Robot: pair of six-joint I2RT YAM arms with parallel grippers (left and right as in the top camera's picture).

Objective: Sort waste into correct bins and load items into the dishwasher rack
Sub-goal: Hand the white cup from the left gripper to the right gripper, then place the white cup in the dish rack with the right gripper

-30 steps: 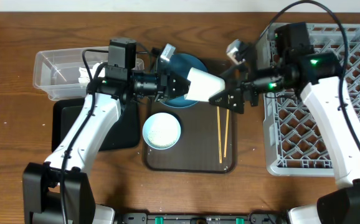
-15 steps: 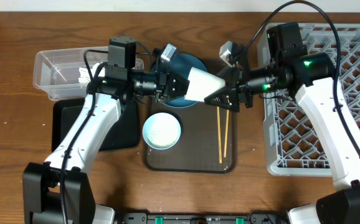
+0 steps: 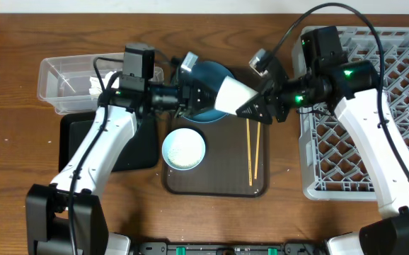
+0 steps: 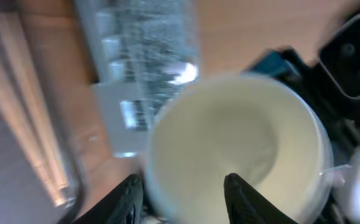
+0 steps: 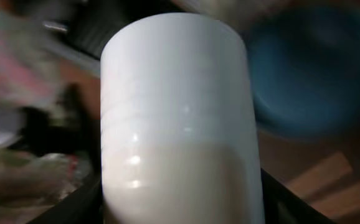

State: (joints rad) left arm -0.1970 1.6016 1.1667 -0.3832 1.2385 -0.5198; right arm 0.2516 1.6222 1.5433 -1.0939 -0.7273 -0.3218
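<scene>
The pale green cup [image 3: 231, 94] hangs on its side above the brown tray, between both arms. My left gripper [image 3: 203, 99] is opening at its rim: in the left wrist view one finger is inside the cup [image 4: 230, 143] and one outside, around the gripper's middle [image 4: 183, 186]. My right gripper [image 3: 250, 110] is closed on the cup's base end [image 5: 177, 112], its fingers at the bottom of its wrist view [image 5: 180, 205]. The blue dish [image 3: 208, 71] [image 5: 317, 68] lies under the cup. The white bowl [image 3: 184, 149] holds rice. The chopsticks [image 3: 252, 152] lie on the tray.
The grey rack [image 3: 374, 127] fills the right side. The clear tub [image 3: 66, 85] with a white tissue [image 3: 95, 85] sits at the back left, and the black tray [image 3: 73, 142] lies in front of it. The brown serving tray [image 3: 219, 177] is in the middle.
My right gripper has closed on the cup's base end. My left gripper has begun to let go of the cup in nearly the same place.
</scene>
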